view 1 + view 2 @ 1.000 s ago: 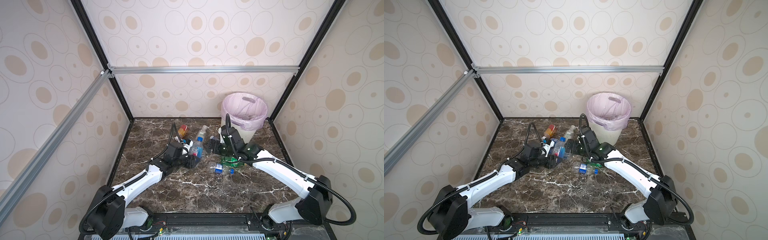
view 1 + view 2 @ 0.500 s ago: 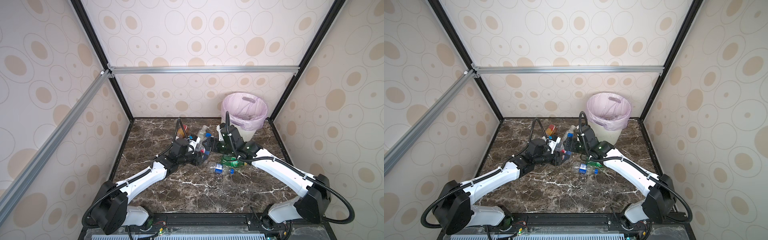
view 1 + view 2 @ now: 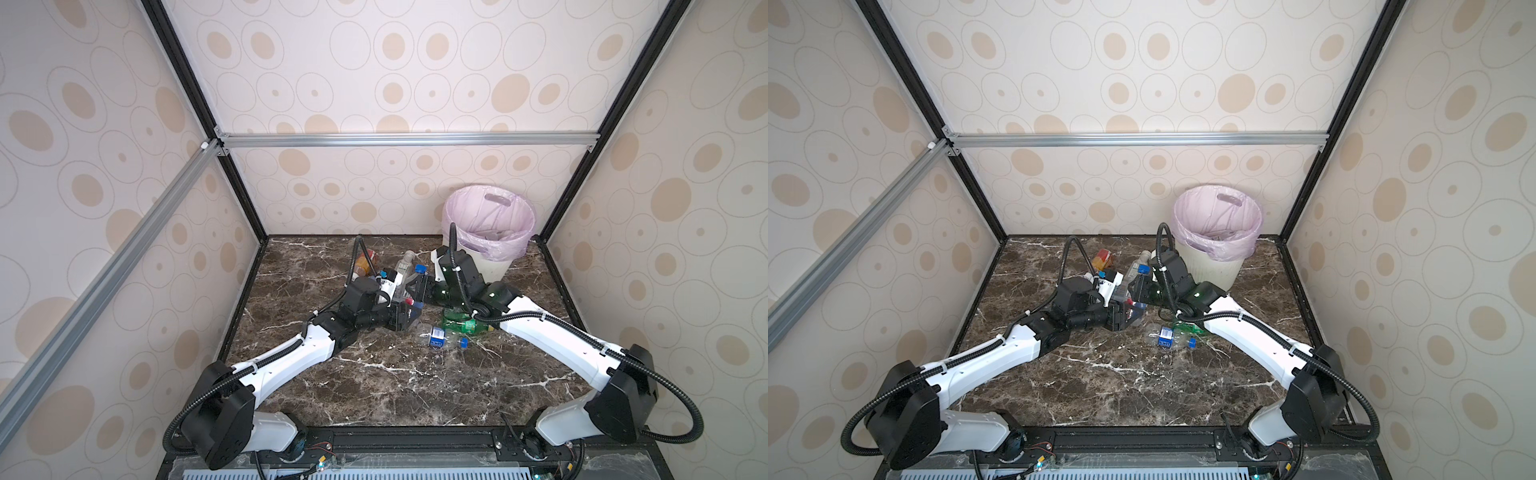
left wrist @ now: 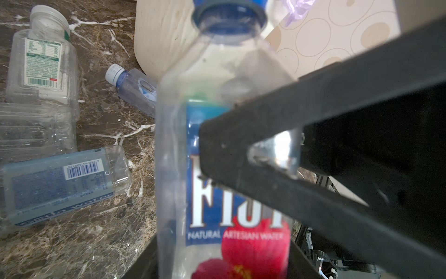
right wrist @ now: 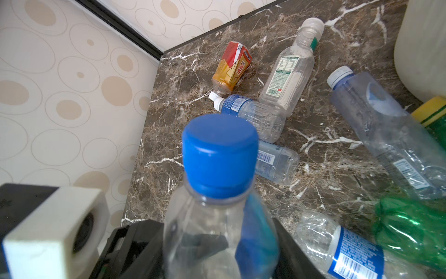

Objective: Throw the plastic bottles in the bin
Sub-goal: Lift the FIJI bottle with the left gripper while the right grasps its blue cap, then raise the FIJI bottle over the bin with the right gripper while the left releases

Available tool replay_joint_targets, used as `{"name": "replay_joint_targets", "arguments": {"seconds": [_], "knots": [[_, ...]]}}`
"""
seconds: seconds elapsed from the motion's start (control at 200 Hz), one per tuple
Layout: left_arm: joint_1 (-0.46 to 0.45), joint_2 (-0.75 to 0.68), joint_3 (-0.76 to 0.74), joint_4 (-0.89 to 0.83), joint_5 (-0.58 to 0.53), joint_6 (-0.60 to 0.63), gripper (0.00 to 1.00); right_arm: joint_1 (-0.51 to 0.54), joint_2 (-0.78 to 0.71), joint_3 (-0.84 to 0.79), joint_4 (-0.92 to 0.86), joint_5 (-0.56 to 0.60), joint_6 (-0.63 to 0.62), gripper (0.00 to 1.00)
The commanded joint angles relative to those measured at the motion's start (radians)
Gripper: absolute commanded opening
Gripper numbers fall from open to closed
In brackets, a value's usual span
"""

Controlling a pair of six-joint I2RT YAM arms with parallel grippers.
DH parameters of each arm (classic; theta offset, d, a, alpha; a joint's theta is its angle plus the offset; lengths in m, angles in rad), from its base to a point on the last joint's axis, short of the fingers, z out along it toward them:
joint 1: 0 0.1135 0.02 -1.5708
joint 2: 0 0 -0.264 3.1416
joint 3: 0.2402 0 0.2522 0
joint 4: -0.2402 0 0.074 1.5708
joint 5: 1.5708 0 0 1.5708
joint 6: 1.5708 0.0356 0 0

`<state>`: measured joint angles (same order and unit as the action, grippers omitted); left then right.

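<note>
A clear plastic bottle (image 3: pixel 413 286) (image 4: pixel 217 149) with a blue cap (image 5: pixel 219 154), a blue label and a red flower hangs between both grippers above the marble floor. My left gripper (image 3: pixel 405 311) (image 4: pixel 223 256) is shut on its lower body. My right gripper (image 3: pixel 417 291) (image 5: pixel 217 251) is shut on its upper body, with one black finger (image 4: pixel 313 120) crossing the bottle in the left wrist view. The bin (image 3: pixel 490 266) (image 3: pixel 1212 266), cream with a pink liner, stands at the back right, just behind the right wrist.
Loose bottles lie around the grippers: an amber one (image 3: pixel 363 266) (image 5: pixel 231 70), a clear white-capped one (image 5: pixel 287 79), a bluish one (image 5: pixel 386 130) by the bin, a green one (image 3: pixel 465 324) and a small crushed one (image 3: pixel 436 334). Walls enclose the floor.
My left arm has swung the bottle right, up to the right gripper. The right jaws, wide a second ago, have closed around the bottle's upper body.
</note>
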<state>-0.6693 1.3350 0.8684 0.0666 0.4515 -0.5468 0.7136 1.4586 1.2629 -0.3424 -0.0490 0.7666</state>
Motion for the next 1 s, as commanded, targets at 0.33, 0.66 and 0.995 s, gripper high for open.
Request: {"name": "replay_joint_targets", "arguments": {"seconds": [0.33, 0.66, 0.995], "knots": [[-0.007, -0.058, 0.01, -0.048, -0.041, 0.025, 0.73, 0.007, -0.017, 0.043, -0.036, 0.057, -0.028, 0.43], [-0.008, -0.093, 0.054, -0.149, -0.127, 0.112, 0.95, -0.041, -0.015, 0.165, -0.124, 0.093, -0.115, 0.41], [-0.01, -0.018, 0.23, -0.154, -0.138, 0.172, 0.99, -0.113, -0.015, 0.355, -0.226, 0.181, -0.251, 0.41]]}}
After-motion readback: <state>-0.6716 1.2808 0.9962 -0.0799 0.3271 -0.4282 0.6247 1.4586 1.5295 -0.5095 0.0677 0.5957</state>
